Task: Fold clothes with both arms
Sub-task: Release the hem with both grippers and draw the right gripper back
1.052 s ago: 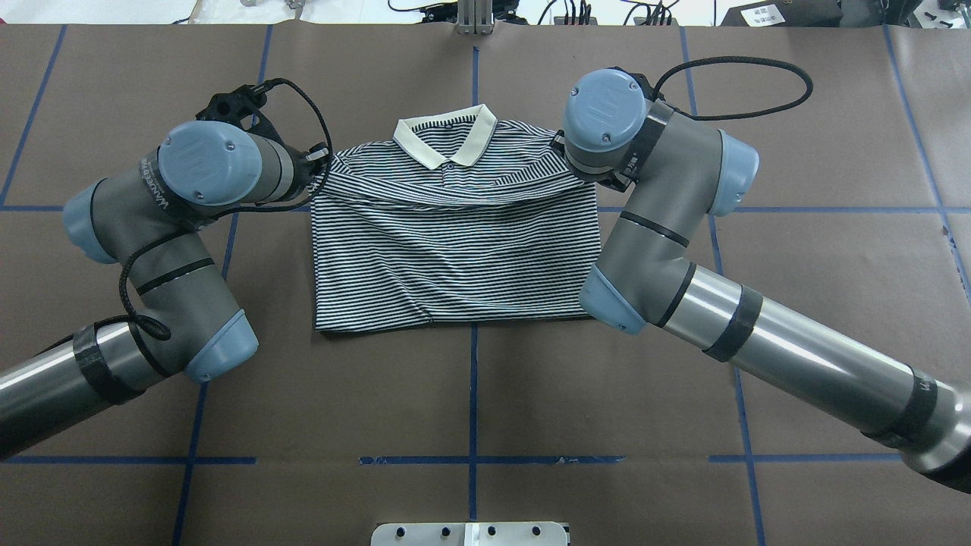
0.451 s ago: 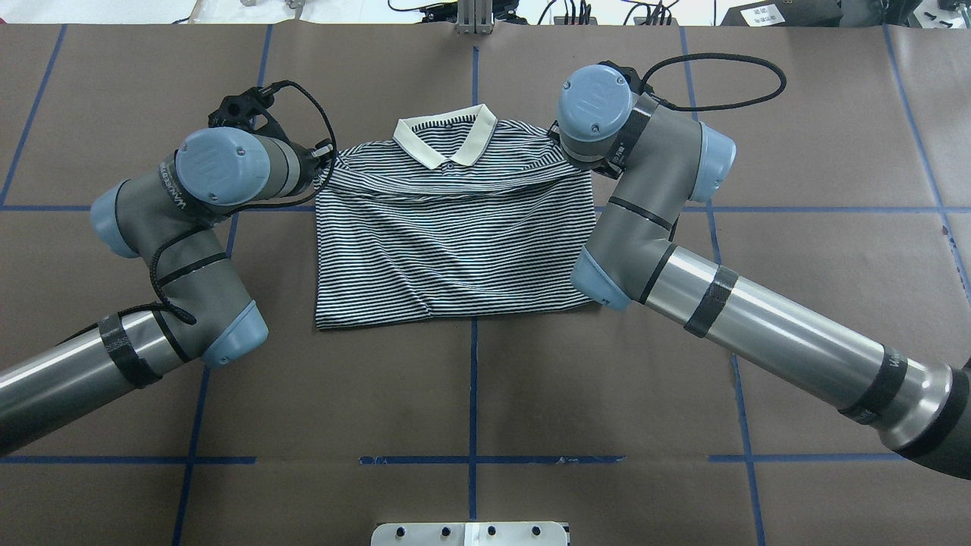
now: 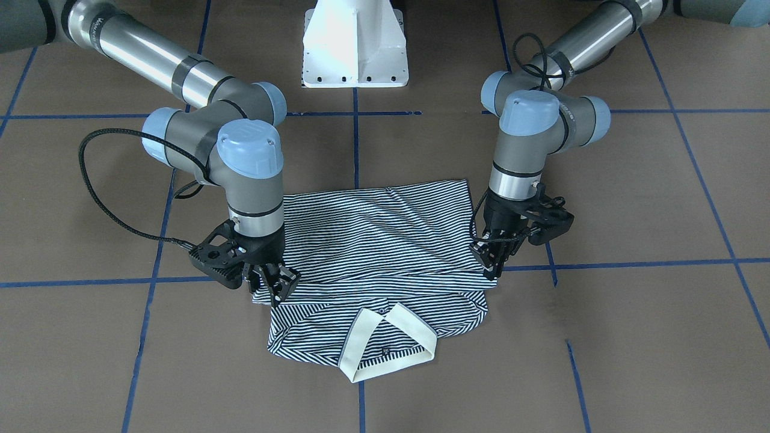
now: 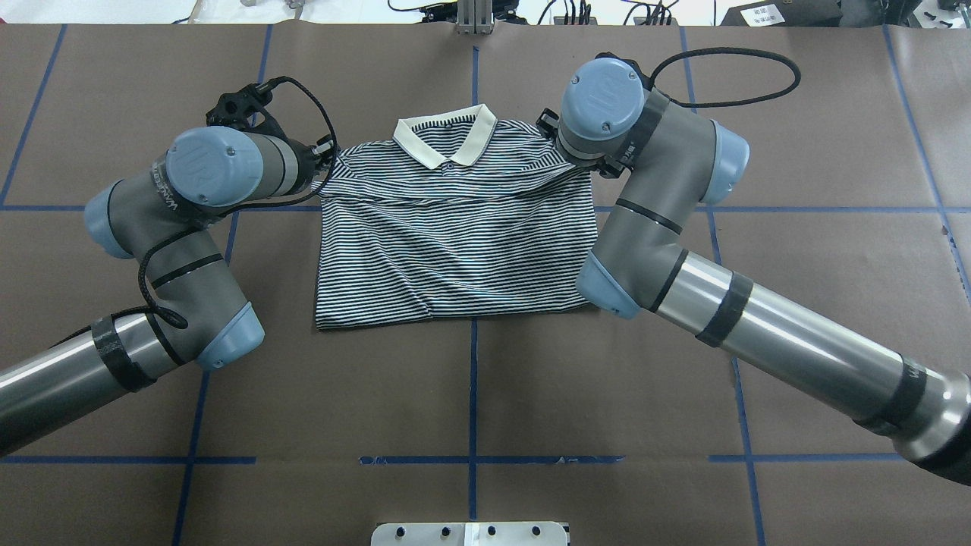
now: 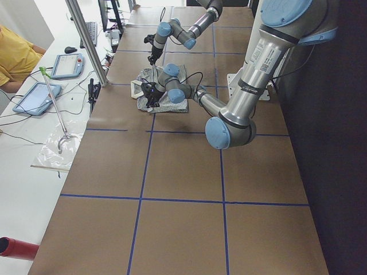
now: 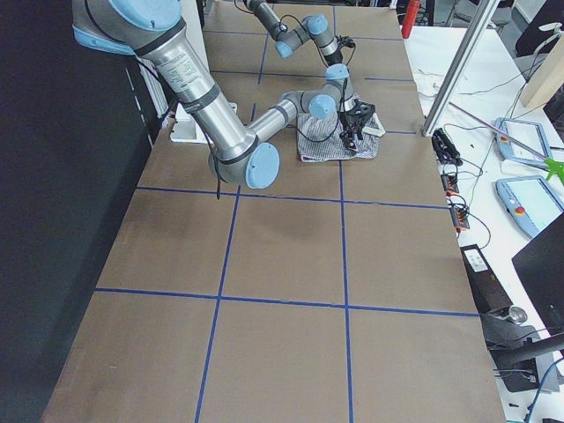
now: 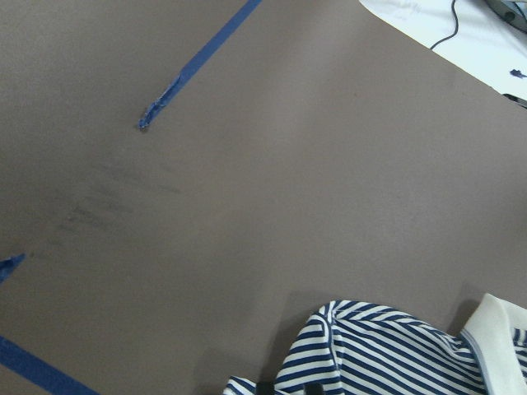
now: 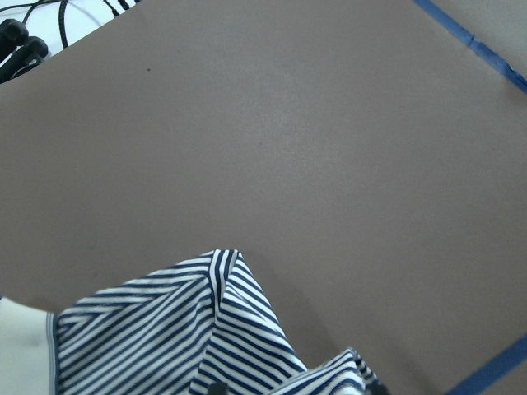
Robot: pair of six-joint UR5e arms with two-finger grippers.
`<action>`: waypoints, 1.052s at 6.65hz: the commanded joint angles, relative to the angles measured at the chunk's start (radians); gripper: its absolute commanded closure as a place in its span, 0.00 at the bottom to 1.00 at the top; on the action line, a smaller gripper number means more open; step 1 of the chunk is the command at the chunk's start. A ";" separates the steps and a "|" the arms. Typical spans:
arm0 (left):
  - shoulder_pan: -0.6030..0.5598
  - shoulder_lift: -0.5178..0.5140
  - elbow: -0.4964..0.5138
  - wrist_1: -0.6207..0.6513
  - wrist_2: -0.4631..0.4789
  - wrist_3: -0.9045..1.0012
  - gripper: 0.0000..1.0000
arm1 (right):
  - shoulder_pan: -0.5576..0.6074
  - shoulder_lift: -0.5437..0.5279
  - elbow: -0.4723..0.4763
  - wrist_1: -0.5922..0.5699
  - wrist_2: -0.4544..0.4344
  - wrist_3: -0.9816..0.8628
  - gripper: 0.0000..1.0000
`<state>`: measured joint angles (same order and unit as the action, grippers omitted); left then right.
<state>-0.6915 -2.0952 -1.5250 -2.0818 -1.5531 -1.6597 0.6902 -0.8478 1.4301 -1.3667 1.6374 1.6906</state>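
The left gripper (image 3: pixel 492 269) and right gripper (image 3: pixel 277 286) are each letting go of a corner of the striped shirt (image 4: pixel 455 250), which is lying folded on the tabletop (image 4: pixel 341 394). They should be lowering together, keeping the folded edge straight below the collar (image 4: pixel 421 148).

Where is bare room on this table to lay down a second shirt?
The wide bare table between the striped shirt and the white base is free. It is crowded at the shoulders, where the left pincer and the right pincer are letting go of it.

Brown table (image 4: pixel 607 394), blue tape grid (image 4: pixel 472 379), seemingly white bench (image 5: pixel 17 189)
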 commanded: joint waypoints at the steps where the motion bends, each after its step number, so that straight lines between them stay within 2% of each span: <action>1: 0.007 0.010 -0.029 -0.003 -0.004 -0.002 0.75 | -0.056 -0.127 0.197 -0.005 0.009 0.067 0.33; 3: 0.009 0.015 -0.029 0.000 -0.002 0.001 0.75 | -0.076 -0.151 0.208 -0.005 0.038 0.125 0.30; 4: 0.007 0.023 -0.030 0.000 -0.001 0.005 0.75 | -0.122 -0.161 0.223 -0.003 0.038 0.255 0.30; 6: 0.009 0.024 -0.026 0.000 0.002 0.005 0.75 | -0.162 -0.273 0.315 -0.006 0.038 0.273 0.30; 7: 0.009 0.024 -0.026 0.000 0.004 0.005 0.75 | -0.187 -0.284 0.311 -0.009 0.036 0.276 0.30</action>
<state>-0.6828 -2.0716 -1.5521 -2.0816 -1.5507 -1.6558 0.5257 -1.1058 1.7315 -1.3739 1.6746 1.9609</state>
